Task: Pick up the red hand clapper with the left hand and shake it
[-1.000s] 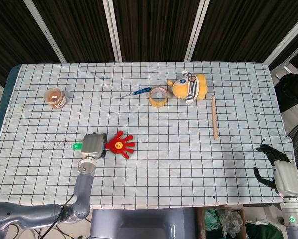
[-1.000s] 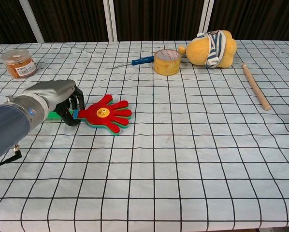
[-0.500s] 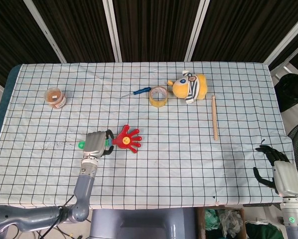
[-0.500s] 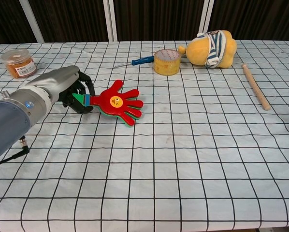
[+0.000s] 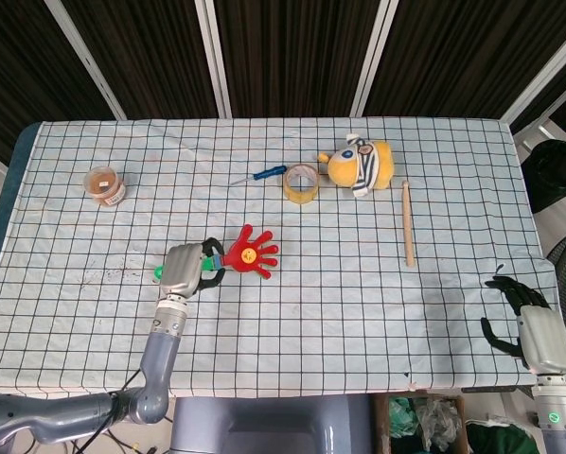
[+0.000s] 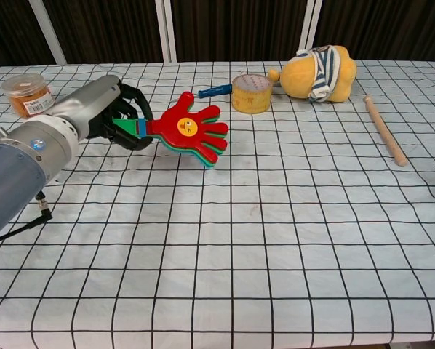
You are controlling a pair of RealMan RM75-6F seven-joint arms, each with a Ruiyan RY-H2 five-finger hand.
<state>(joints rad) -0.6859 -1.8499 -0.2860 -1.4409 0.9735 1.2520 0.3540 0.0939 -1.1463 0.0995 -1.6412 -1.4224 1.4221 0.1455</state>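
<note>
Covering the table, a grid-checked cloth (image 5: 311,218) meets dark slatted panels (image 5: 292,52); the right hand (image 5: 529,326) hangs unclenched at its edge. Chest view: left hand (image 6: 105,109) grasps the red hand clapper (image 6: 192,131) (lifted); a lidded jar (image 6: 28,94) holds orange contents.

Checked cloth (image 5: 359,312) covers the tabletop. Near far-left corner: small jar (image 5: 104,185) with orange contents, upright. Toward far edge, centre: blue-handled screwdriver (image 5: 260,175), just beside a tape roll (image 5: 301,183); yellow plush toy (image 5: 360,165) just right of the roll. Wooden stick (image 5: 407,223) lies toward right edge.
</note>
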